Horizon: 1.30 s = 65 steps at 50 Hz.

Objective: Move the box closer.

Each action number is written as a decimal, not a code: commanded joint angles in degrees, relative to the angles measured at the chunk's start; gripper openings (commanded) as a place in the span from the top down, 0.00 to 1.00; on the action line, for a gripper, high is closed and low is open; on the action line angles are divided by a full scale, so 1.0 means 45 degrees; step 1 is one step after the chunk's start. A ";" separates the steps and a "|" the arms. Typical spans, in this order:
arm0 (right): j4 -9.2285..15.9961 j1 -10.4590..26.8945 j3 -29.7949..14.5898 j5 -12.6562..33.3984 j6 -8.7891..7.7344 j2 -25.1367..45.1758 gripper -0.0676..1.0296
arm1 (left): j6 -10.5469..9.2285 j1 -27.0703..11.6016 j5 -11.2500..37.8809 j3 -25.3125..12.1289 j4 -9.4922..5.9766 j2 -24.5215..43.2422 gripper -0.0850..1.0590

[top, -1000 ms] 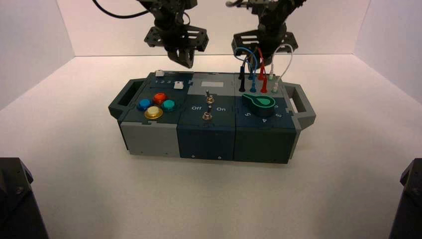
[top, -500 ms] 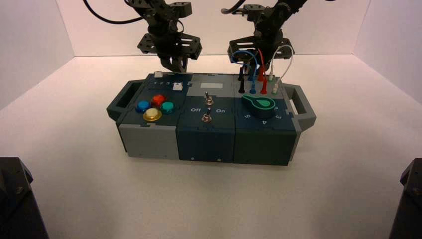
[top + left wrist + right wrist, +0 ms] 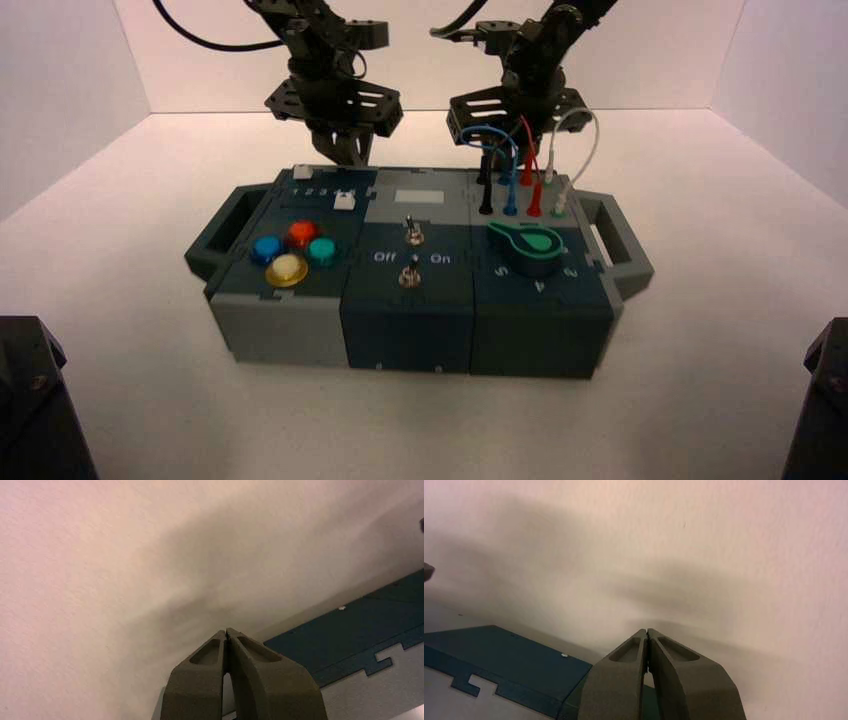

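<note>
High view — both arms (image 3: 322, 60) cut off; wire sockets partly hidden.

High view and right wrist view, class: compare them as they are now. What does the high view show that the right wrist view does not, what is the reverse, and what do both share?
Only the high view: the red button, the blue button, the green dial and both side handles, left and right.

Only the right wrist view: the right end effector's two fingertips plainly meeting, shut.

Both: the box, the right end effector beyond its far side, and the pale table.
</note>
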 commanded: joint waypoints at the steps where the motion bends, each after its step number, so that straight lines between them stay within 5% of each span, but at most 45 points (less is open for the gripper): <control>1: 0.0117 0.0195 0.0371 0.0098 0.0000 -0.0723 0.96 | 0.0059 -0.0391 0.0684 0.0117 -0.0020 -0.0254 0.95; 30: 0.0117 0.0527 0.0273 0.1055 -0.0117 -0.1621 0.96 | 0.0098 -0.0430 0.2031 0.0508 0.0020 -0.0508 0.95; 65: 0.0293 0.1445 -0.0879 0.4141 -0.0625 -0.0879 0.96 | 0.0195 -0.0430 0.2832 0.0488 0.0059 -0.0645 0.95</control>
